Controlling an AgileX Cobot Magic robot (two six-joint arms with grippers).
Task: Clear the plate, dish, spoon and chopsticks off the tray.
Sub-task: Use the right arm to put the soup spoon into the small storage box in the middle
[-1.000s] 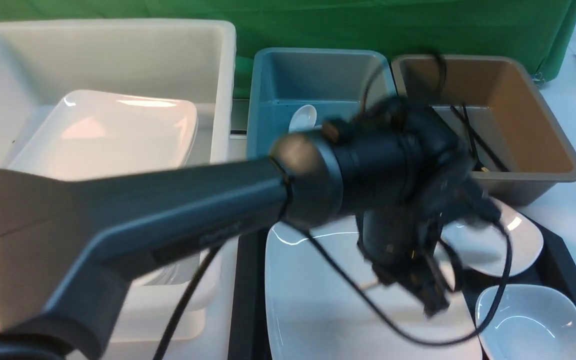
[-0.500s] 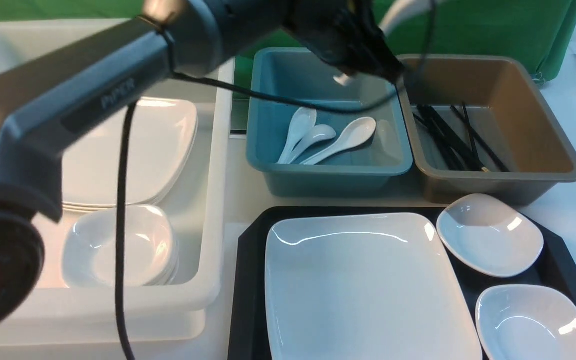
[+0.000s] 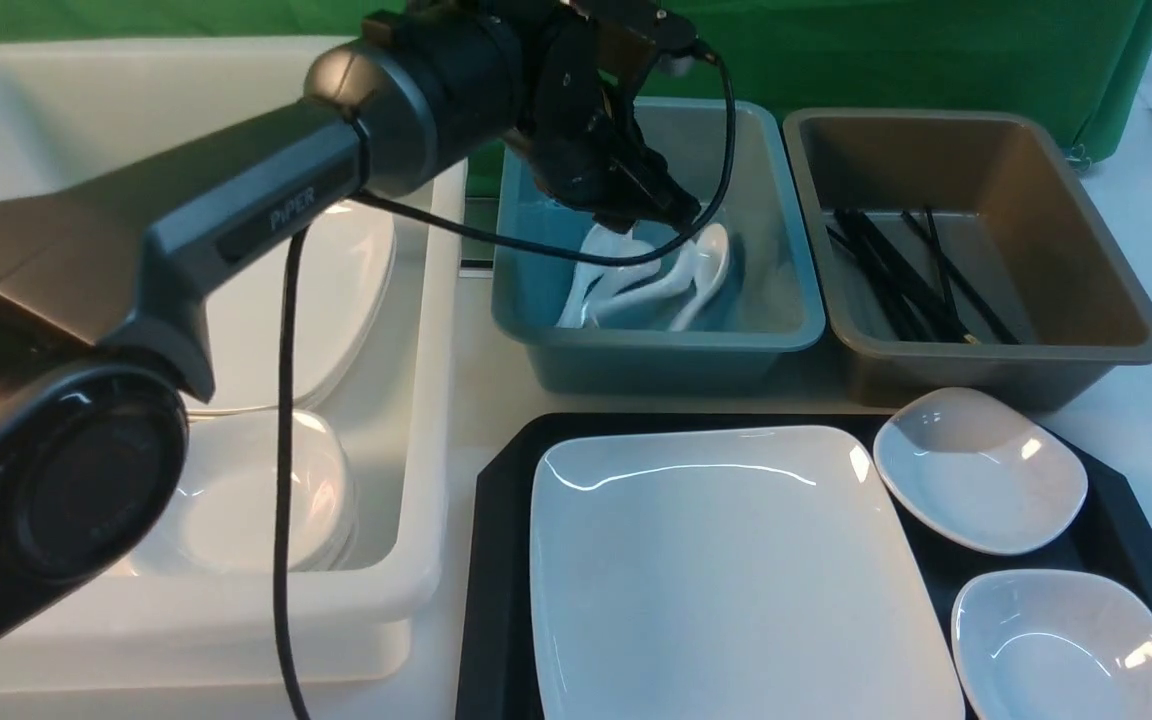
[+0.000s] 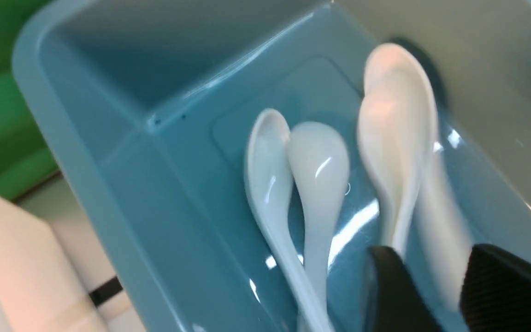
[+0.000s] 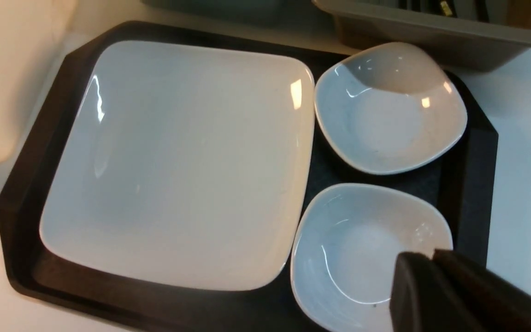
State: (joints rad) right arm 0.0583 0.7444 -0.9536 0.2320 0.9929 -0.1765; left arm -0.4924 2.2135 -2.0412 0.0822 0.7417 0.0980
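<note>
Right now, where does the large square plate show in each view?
Front: plate low and central, on the black tray.
Left wrist: not in it; only the blue tub with spoons.
Right wrist: plate on the tray, beside two small dishes.
Shared landmark: the tray, front and right wrist.

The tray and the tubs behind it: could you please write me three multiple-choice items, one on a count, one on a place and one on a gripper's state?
1. How many small dishes sit on the tray? A one; B two; C four.
2. Where do the chopsticks lie? A on the tray; B in a small dish; C in the brown tub.
3. The right gripper is: A shut and empty; B wide open; C closed on a dish.
Answers: 1 B, two dishes lie along the tray's right side. 2 C, the black sticks rest on the brown tub's floor. 3 A, its fingers meet with nothing between them.
</note>
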